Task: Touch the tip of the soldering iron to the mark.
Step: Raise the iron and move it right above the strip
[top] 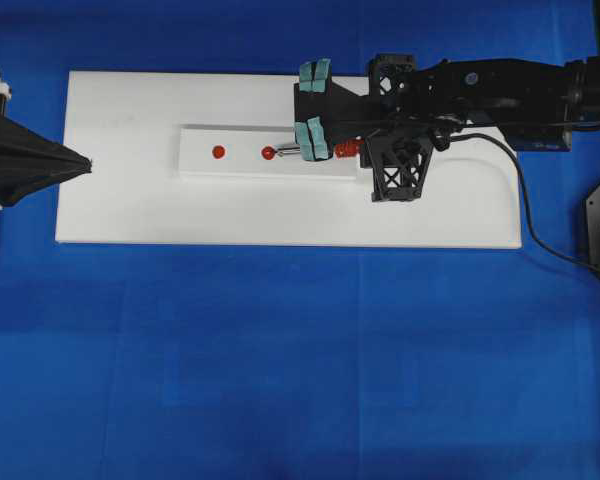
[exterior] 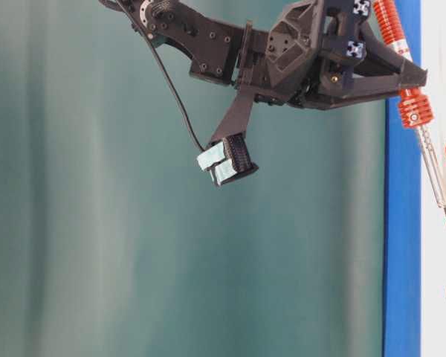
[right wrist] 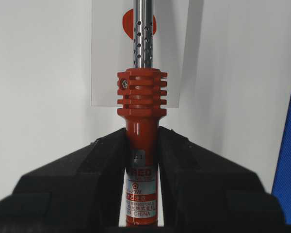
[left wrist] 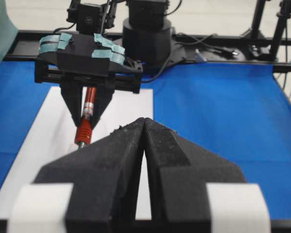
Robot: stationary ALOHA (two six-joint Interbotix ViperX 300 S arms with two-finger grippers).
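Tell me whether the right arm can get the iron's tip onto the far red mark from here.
Probably yes. The right gripper is shut on the iron, whose tip sits at the middle mark. The far mark lies straight ahead on the same strip, nothing between. The left gripper waits beyond it.

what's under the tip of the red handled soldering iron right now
The red-handled soldering iron has its tip over a red round mark on a white strip. The tip covers part of the mark, so contact is unclear.

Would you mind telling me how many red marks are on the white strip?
3. One mark lies bare toward the strip's left end; another mark sits mid-strip at the soldering iron tip. A third is partly hidden under the iron's shaft.
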